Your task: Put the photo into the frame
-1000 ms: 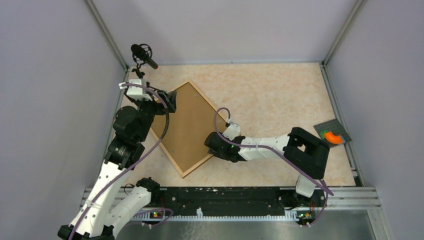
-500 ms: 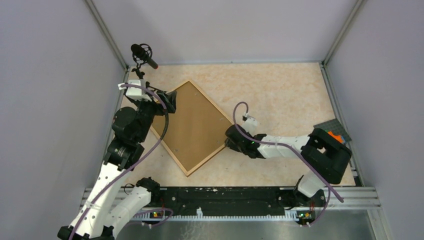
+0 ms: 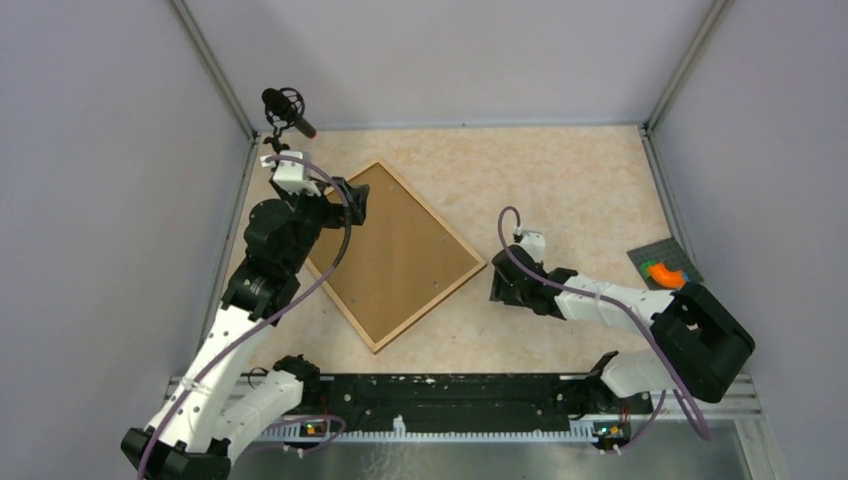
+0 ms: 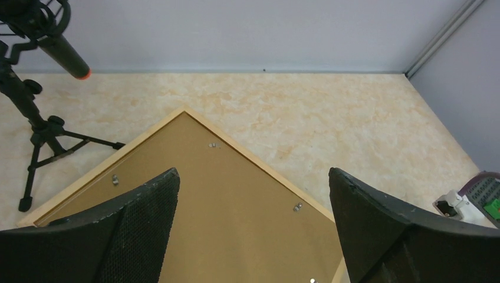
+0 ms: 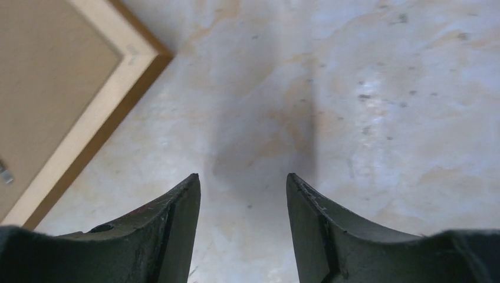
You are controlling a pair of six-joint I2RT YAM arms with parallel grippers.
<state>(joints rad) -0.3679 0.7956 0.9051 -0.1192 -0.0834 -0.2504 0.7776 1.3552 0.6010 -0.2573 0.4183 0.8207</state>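
The light wood frame (image 3: 432,212) lies flat on the table as a diamond, back side up. A plain brown backing board (image 3: 395,255) fills it. The photo is hidden. My left gripper (image 3: 357,203) is open and empty, above the frame's upper left part; in the left wrist view (image 4: 253,172) the moulding (image 4: 259,162) and board (image 4: 236,212) show between its fingers. My right gripper (image 3: 495,285) is open and empty, low over bare table just right of the frame's right corner (image 5: 132,65); it shows in the right wrist view (image 5: 243,177).
A black microphone on a small tripod (image 3: 287,108) stands at the back left, close to the frame's top corner. A grey plate with an orange object (image 3: 664,268) lies at the right edge. Enclosure walls stand on three sides; a rail runs along the front.
My right gripper has drawn back to the right, off the frame's right corner onto bare table. That corner now lies further right. My left gripper has shifted slightly right.
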